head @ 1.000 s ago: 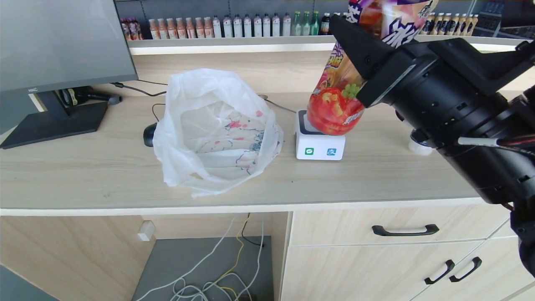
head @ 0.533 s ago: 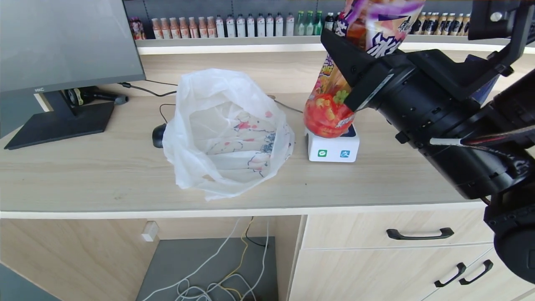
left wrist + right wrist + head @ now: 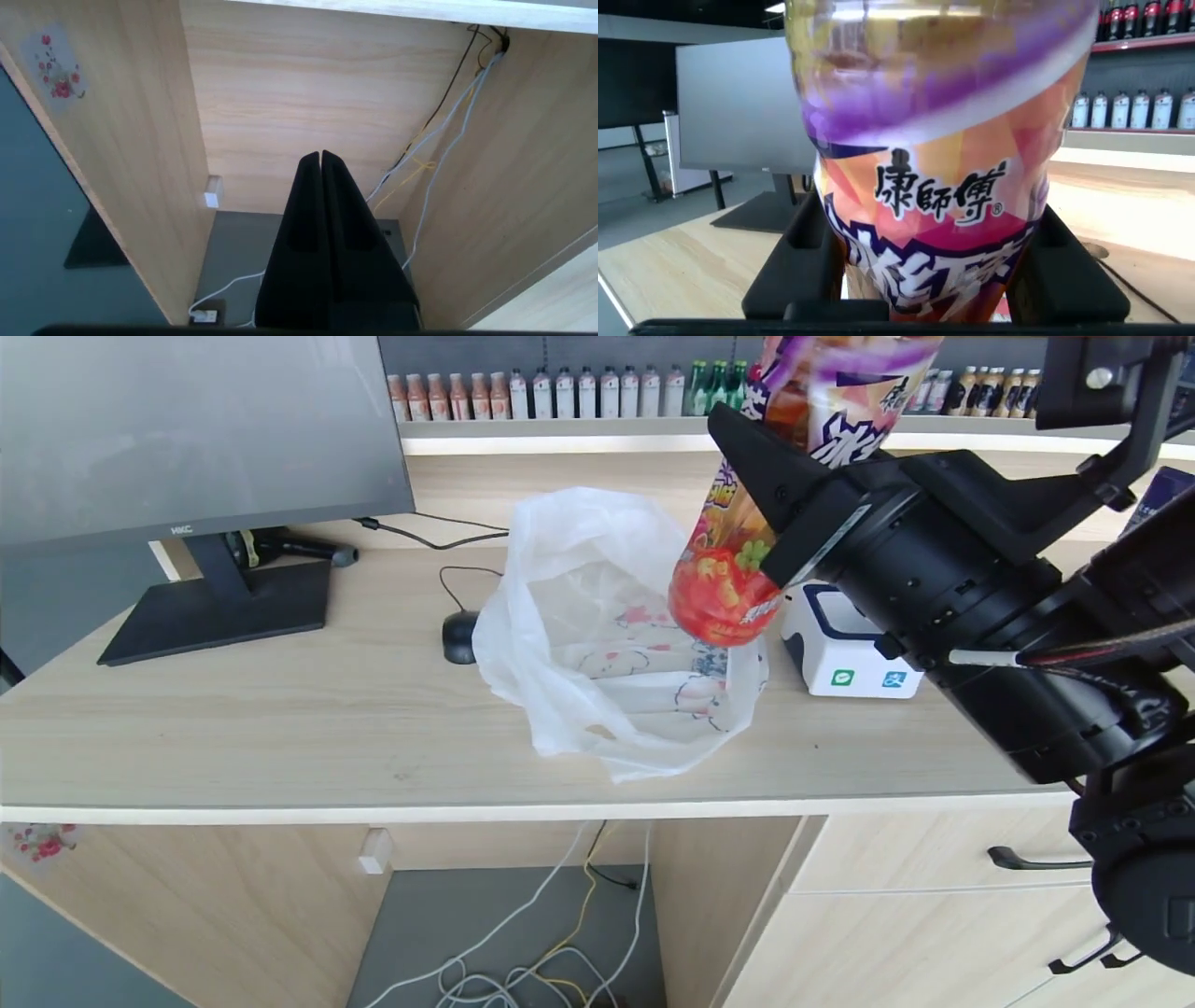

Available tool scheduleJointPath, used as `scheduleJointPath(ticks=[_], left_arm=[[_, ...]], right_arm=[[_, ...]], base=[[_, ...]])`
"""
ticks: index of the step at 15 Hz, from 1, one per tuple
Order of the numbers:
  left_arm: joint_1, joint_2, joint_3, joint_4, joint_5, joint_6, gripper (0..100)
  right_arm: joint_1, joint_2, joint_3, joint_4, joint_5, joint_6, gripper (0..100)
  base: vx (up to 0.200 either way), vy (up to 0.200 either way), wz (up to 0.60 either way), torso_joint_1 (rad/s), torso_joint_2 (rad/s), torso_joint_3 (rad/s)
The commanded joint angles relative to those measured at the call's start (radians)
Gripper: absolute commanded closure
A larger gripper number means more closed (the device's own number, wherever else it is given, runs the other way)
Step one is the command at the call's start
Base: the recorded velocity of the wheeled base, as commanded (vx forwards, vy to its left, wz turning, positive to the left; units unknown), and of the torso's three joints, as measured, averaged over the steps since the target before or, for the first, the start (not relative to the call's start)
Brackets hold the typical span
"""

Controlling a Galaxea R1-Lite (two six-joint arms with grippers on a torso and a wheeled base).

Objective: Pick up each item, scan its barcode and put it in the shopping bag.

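A colourful drink bottle (image 3: 738, 551) with a red base hangs tilted above the right rim of the open white shopping bag (image 3: 597, 616). My right gripper (image 3: 794, 457) is shut on the bottle's middle; the right wrist view shows the bottle (image 3: 938, 159) close up between the black fingers (image 3: 799, 257). The white barcode scanner (image 3: 854, 658) sits on the counter just right of the bag. My left gripper (image 3: 321, 168) is shut with nothing in it, low down below the counter in front of the wooden panel.
A monitor (image 3: 187, 429) on its stand occupies the counter's left, with a black mouse (image 3: 459, 637) and cable beside the bag. A shelf of bottles (image 3: 560, 392) runs along the back. Loose cables (image 3: 541, 952) hang under the counter; drawers (image 3: 934, 896) at right.
The head view has panned, shifting the scene rightward. The bottle in my right gripper has moved left off the scanner to above the bag's right rim.
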Motion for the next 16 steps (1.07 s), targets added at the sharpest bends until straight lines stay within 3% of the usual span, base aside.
scheduleJointPath(ticks=[1, 3, 7, 16], left_arm=[[0.000, 0.000, 0.000, 0.000, 0.000, 0.000, 100], [0.000, 0.000, 0.000, 0.000, 0.000, 0.002, 100], [0.000, 0.000, 0.000, 0.000, 0.000, 0.003, 100], [0.000, 0.000, 0.000, 0.000, 0.000, 0.003, 100]], right_arm=[[-0.001, 0.004, 0.003, 0.001, -0.001, 0.000, 100], [-0.001, 0.007, 0.003, 0.001, -0.001, 0.000, 100], [-0.002, 0.059, -0.026, -0.007, -0.003, 0.000, 100], [-0.064, 0.283, -0.275, -0.003, -0.012, -0.064, 100]], base=[[0.000, 0.200, 0.00, 0.002, 0.01, 0.012], [0.000, 0.200, 0.00, 0.005, 0.00, 0.002], [0.000, 0.000, 0.00, 0.000, 0.00, 0.000], [0.000, 0.000, 0.00, 0.000, 0.00, 0.000]])
